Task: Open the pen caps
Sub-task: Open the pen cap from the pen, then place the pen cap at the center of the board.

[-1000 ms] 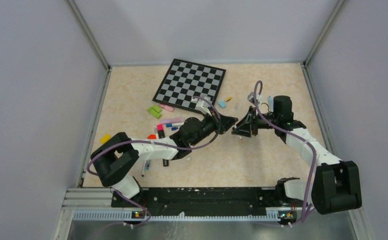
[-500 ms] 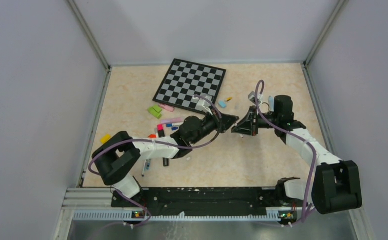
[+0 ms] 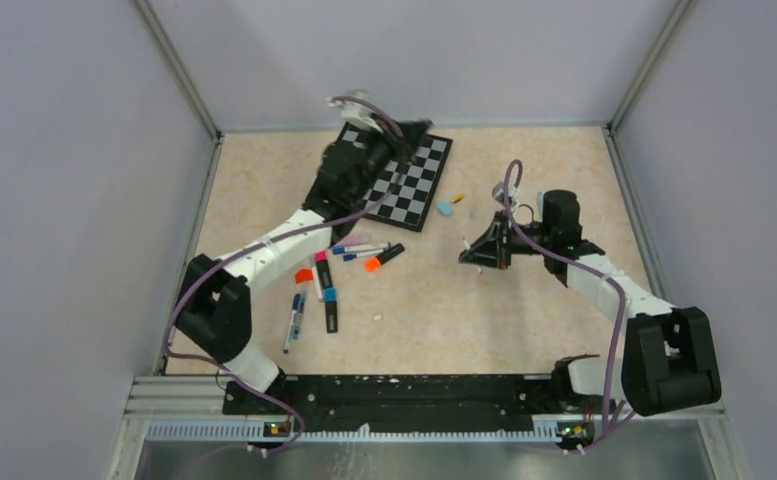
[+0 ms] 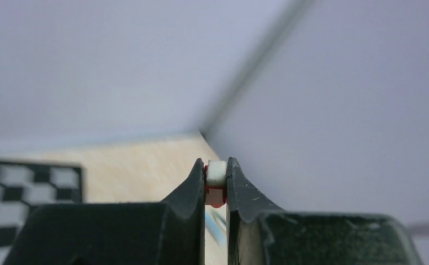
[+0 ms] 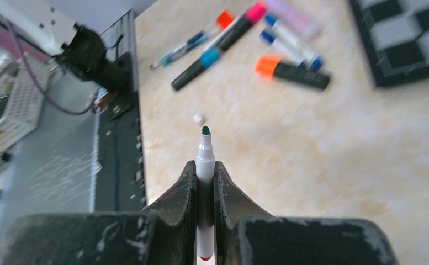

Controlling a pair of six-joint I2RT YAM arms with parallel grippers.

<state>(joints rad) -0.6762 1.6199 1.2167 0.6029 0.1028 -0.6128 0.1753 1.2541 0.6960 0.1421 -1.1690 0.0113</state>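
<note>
The left gripper (image 4: 216,167) has swung away from the right gripper (image 5: 205,165) to above the black-and-grey checkered board (image 3: 416,195). It is clamped on what looks like a small white-and-red plastic cap (image 4: 216,181). The right gripper pinches a slim white marker (image 5: 205,153), its dark tip bare, above the beige table (image 3: 484,320).

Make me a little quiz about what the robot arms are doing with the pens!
1. True or false: the white pen in the right fingers has its cap on.
2. What do the left fingers pinch? A) a small white and red piece B) a blue marker C) nothing
3. Fill in: the black marker nearest the checkered board wears an ___ cap.

Key: 1 false, its dark tip is bare. 2 A. 3 orange.
</note>
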